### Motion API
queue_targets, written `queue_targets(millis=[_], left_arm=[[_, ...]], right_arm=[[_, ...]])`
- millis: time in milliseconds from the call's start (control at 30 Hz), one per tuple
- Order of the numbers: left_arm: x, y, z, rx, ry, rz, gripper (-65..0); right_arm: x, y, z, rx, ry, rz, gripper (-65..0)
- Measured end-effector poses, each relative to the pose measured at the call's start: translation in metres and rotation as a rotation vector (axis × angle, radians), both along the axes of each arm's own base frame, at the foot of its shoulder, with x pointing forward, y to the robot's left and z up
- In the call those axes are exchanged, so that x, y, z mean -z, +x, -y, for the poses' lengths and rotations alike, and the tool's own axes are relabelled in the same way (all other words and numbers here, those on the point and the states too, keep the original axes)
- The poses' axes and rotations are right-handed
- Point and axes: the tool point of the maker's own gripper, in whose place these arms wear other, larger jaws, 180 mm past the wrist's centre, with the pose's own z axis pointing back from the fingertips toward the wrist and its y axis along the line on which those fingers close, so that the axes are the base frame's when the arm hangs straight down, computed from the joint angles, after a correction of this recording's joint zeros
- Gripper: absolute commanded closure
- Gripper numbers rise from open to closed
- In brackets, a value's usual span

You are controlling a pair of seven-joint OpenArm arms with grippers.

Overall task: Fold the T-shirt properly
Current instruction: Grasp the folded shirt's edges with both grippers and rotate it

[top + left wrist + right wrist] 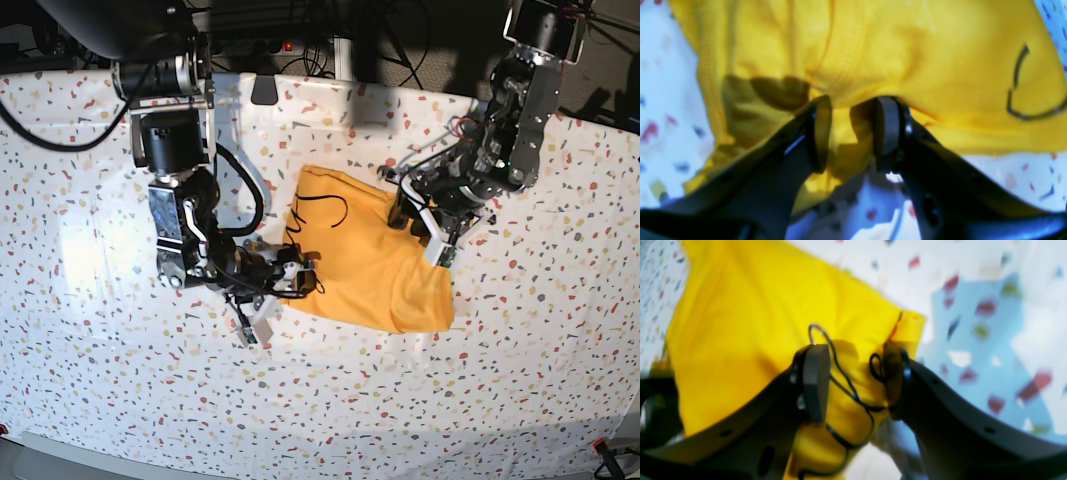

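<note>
T-shirt, one of it, yellow-orange, lies bunched and partly doubled over near the middle of the speckled worktop, a little toward the far edge; I count one shirt, two claws, nothing else loose on the cloth; my right gripper is in at the shirt's side nearest the worktop's left edge as the base view shows it, and the wrist view has yellow fabric with the black cursive lettering bunched up between the two pads, so I call that a pinch on a thick fold, jaws part-way apart with cloth filling the gap; my left gripper is at the opposite side, up by the far corner of the garment, and there too a ridge of fabric with a stitched seam sits between the pads, a curved black line just off to one side; I judge both claws to be holding the shirt; this is soft, light cotton, no stiffness at all, it will sag and crease wherever I am not supporting it, and a thin single layer could slip out, so the seams and hems are the places to grip; blurred wrist pictures, so how many layers each pinch has I cannot tell.
</note>
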Motion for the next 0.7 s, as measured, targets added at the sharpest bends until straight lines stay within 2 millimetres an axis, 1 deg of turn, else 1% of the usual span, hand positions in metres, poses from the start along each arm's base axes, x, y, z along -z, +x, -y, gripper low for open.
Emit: queue_targets(millis=[67,167,333,467,600,700], left_arm=[[0.004,0.007,-0.002,0.004,-0.002,-0.007,-22.0],[0.005,0.020,-0.007,0.005,0.010,0.017,-22.0],[0.001,0.034,-0.012,0.018,0.073,0.030,-22.0],[-0.003,0.041,-0.012,0.055,0.100,0.033,-22.0],[-0.006,0.043,-0.011,0.079,0.105,0.032,-22.0],[-0.006,0.042,-0.008,0.115,0.104,0.039,-22.0]], right_arm=[[-0.002,-0.013,0.001,-0.008,0.013,-0.005,-25.7],[-0.005,-0.032,0.003,-0.037,-0.006,-0.013,-25.7],[-0.010,-0.068,-0.006,-0.074,0.012,-0.019,-25.7],[-0.012,-0.097,-0.011,-0.096,0.027,-0.030,-25.7],[-0.017,-0.122,-0.016,-0.121,0.044,-0.042,-25.7],[-0.029,-0.129,-0.019,-0.132,0.046,-0.007,-25.7]])
